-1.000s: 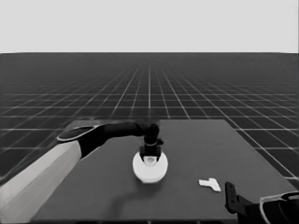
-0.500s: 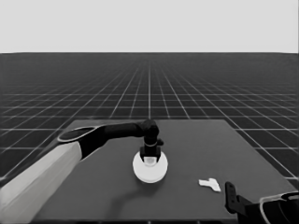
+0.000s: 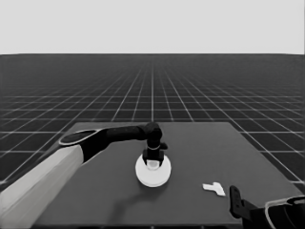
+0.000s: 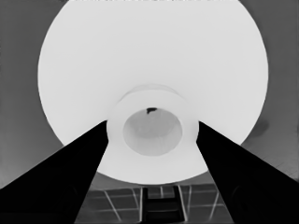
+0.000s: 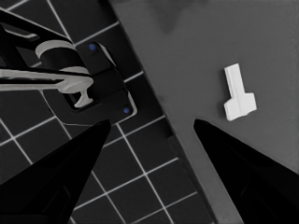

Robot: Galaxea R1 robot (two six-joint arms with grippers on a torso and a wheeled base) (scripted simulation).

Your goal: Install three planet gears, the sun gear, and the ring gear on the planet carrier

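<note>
Larger round part (image 3: 152, 172) mid-table, left hand (image 3: 154, 157) gripping its hub, thin white piece (image 3: 214, 188) well apart.

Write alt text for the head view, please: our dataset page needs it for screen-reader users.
The left gripper, on an arm reaching in from the left, sits at the centre of the larger round part in the middle of the dark table. A thin white piece lies apart near the right front, by the waiting right gripper in the lower right corner.
</note>
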